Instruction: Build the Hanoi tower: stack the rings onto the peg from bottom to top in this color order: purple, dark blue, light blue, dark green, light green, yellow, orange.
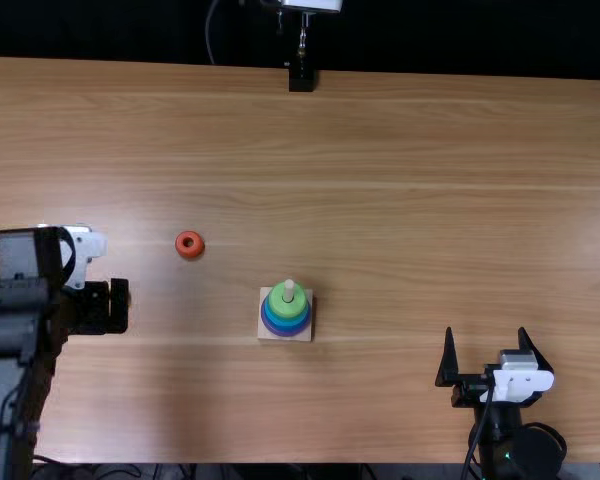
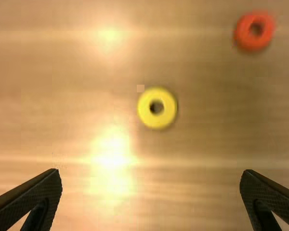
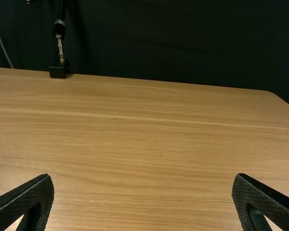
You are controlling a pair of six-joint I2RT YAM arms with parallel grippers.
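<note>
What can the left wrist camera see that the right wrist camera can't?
Left wrist view: a yellow ring and an orange ring, lying apart on the wooden table.

Right wrist view: a black stand at the table's far edge, with a dark backdrop behind it.

Both: the wooden table and an open gripper. It's the left gripper in one and the right gripper in the other.

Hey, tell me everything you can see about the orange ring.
The orange ring is thick, reddish orange and rounded, with a round hole through its middle. It looks smooth, perhaps plastic or painted wood. It lies flat on the table, to the left of the peg in the top view and apart from the yellow ring. Only the table touches it.
</note>
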